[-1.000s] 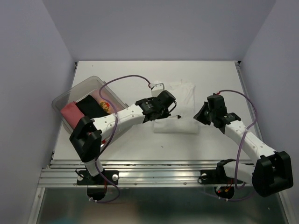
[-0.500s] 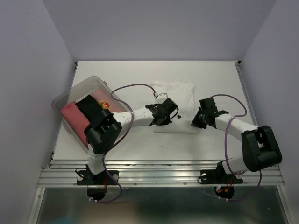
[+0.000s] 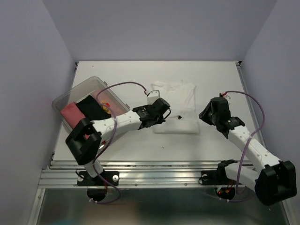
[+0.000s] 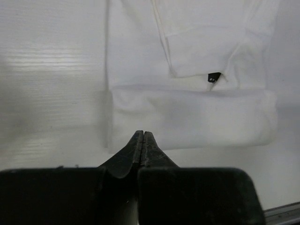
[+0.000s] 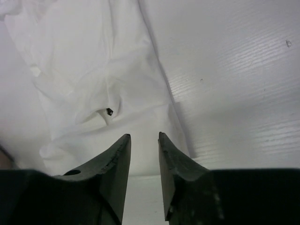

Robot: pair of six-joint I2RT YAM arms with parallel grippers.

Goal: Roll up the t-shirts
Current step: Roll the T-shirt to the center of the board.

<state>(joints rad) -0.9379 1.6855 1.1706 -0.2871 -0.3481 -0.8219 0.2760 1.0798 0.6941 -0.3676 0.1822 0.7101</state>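
A white t-shirt [image 3: 182, 96] lies flat at the table's middle, its near end folded into a thick band [image 3: 177, 125] with a small dark neck label [image 3: 179, 117] just above it. My left gripper [image 3: 163, 114] is shut and empty, at the band's left end; in the left wrist view [image 4: 143, 134] the band [image 4: 192, 119] lies just ahead of it. My right gripper [image 3: 203, 116] is open a little and empty, just right of the band; in the right wrist view [image 5: 144, 136] the shirt [image 5: 93, 61] shows beyond it.
A clear plastic tub [image 3: 70, 93] stands at the left, holding a salmon-pink shirt [image 3: 70, 112], a black shirt [image 3: 90, 105] and a red/yellow-print one [image 3: 106, 105]. My left arm runs along the tub's near side. The table's metal front rail [image 3: 159, 176] is below.
Half a second ago both grippers were closer in at the band's ends. Now the left has drawn back to the left and the right has drawn back to the right.
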